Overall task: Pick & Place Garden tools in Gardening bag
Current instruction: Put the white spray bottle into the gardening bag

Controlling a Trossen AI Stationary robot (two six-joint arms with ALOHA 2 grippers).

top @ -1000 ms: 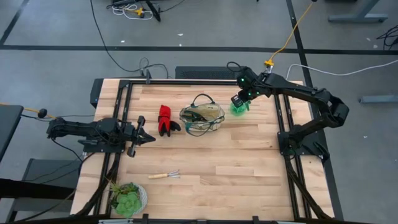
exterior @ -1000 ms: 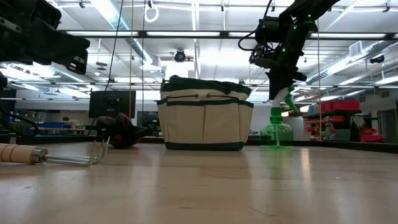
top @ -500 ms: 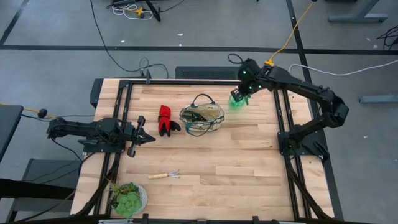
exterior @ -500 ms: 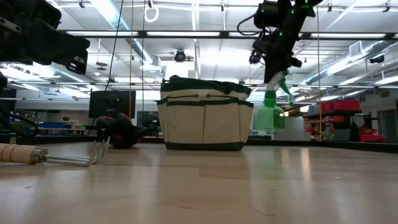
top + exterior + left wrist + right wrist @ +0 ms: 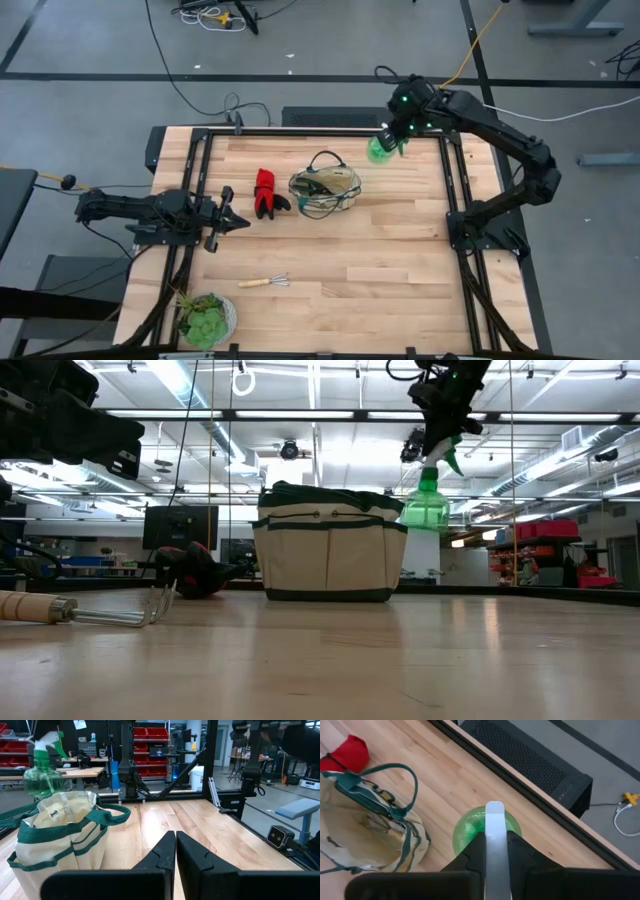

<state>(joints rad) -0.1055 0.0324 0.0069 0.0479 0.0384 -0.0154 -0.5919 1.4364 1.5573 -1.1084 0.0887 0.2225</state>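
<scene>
The tan gardening bag (image 5: 325, 190) with green trim stands on its base at the table's middle, with tools inside. My right gripper (image 5: 392, 141) is shut on the green spray bottle (image 5: 425, 508), which hangs in the air to the bag's far right; the bottle also shows in the right wrist view (image 5: 487, 830) and the left wrist view (image 5: 42, 772). The red-and-black gloves (image 5: 266, 193) lie left of the bag. The wooden-handled mini rake (image 5: 265, 282) lies near the front. My left gripper (image 5: 232, 221) is shut and empty at the left. My right gripper pinches the bottle's white nozzle head (image 5: 494, 827) between its two fingers, coming from above and pointing down. The bottle hangs upright below the fingers, lifted clear of the table, its base about level with the bag's rim.
A green succulent in a pale pot (image 5: 205, 318) stands at the near left corner. Bare wood lies in front of and to the right of the bag. Black frame rails (image 5: 455, 200) run along the table's sides.
My right gripper has risen with the spray bottle, lifting it off the table to about the height of the bag's rim and carrying it toward the far edge. The bottle has stayed upright.
</scene>
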